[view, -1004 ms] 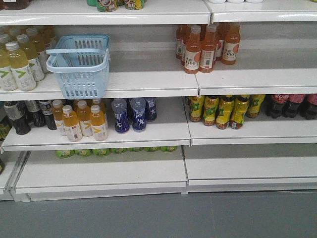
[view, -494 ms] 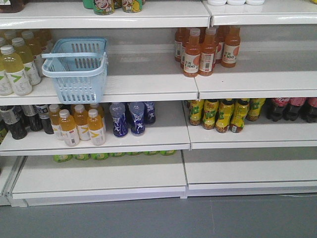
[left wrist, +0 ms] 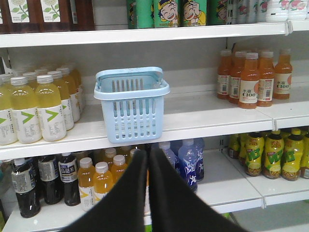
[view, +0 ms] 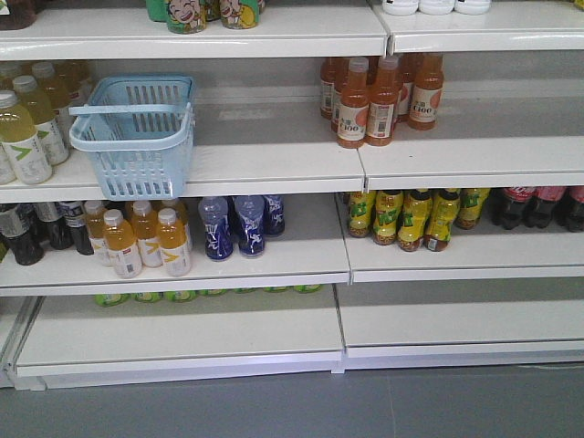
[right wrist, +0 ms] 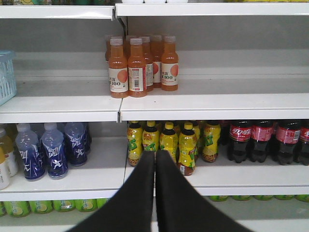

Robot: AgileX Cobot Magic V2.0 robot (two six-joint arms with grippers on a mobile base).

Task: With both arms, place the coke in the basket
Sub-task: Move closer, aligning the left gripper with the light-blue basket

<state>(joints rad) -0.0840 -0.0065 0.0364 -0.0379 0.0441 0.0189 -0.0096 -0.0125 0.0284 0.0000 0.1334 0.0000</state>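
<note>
The light blue basket (view: 137,137) stands empty on the second shelf, left of middle, with its handles resting on the rim. In the left wrist view the basket (left wrist: 131,104) is straight ahead and above my left gripper (left wrist: 147,151), which is shut with nothing in it and well short of the shelf. The right wrist view catches only a corner of the basket (right wrist: 5,77) at the left edge. My right gripper (right wrist: 155,153) is shut and empty, in front of the yellow bottles. The coke bottles are in view on the right. Neither arm shows in the front view.
Orange juice bottles (view: 370,96) stand right of the basket on the same shelf (view: 274,155). Pale yellow bottles (left wrist: 34,108) stand to its left. Below are blue bottles (view: 233,224), yellow bottles (right wrist: 169,142) and dark cola bottles with red labels (right wrist: 263,140).
In the front view the whole shelf scene has slid down and a little left. Nothing on the shelves has shifted relative to the rest.
</note>
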